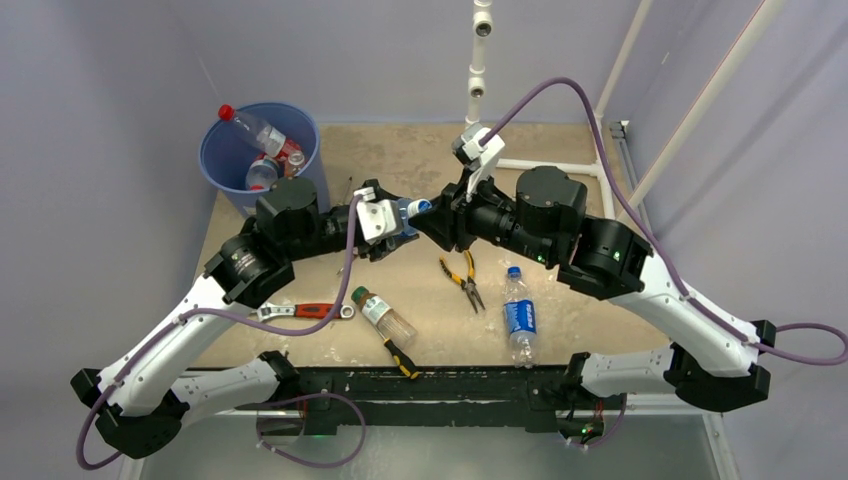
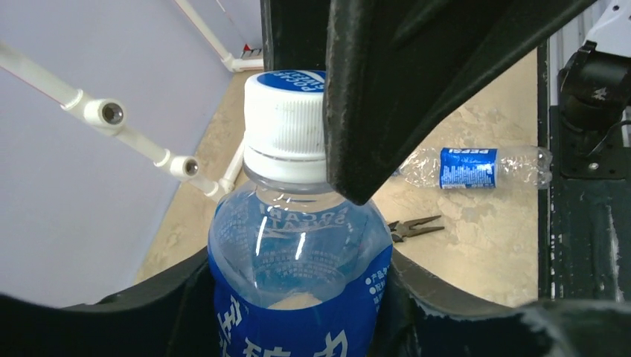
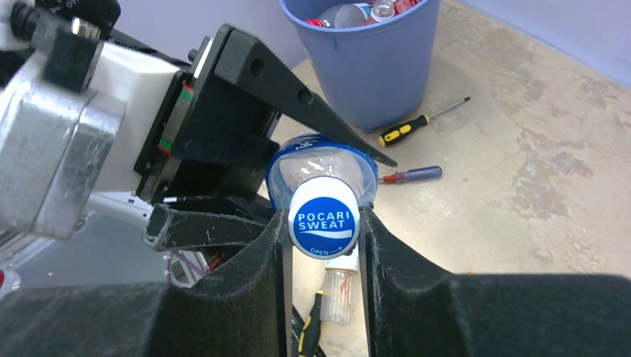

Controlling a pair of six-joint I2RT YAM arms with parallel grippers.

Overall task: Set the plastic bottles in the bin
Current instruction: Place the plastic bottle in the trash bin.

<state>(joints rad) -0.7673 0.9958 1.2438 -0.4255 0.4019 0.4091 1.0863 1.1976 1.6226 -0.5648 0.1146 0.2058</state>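
Observation:
A clear Pocari Sweat bottle (image 1: pixel 418 207) with a blue label hangs in the air between both arms, above the table's middle. My right gripper (image 3: pixel 323 216) is shut on its white and blue cap (image 3: pixel 323 217). My left gripper (image 2: pixel 301 297) has its fingers pressed against both sides of the labelled body (image 2: pixel 298 253). The blue bin (image 1: pixel 225 160) stands at the far left corner and holds several bottles (image 1: pixel 262 132). A Pepsi bottle (image 1: pixel 518 318) and a small clear bottle (image 1: pixel 382 313) lie on the table near the front.
Pliers (image 1: pixel 462 280) lie below the grippers. A red-handled wrench (image 1: pixel 300 311) and a yellow-black screwdriver (image 1: pixel 402 358) lie at the front. Two more screwdrivers (image 3: pixel 420 121) lie by the bin. A white pipe frame (image 1: pixel 480 60) rises at the back.

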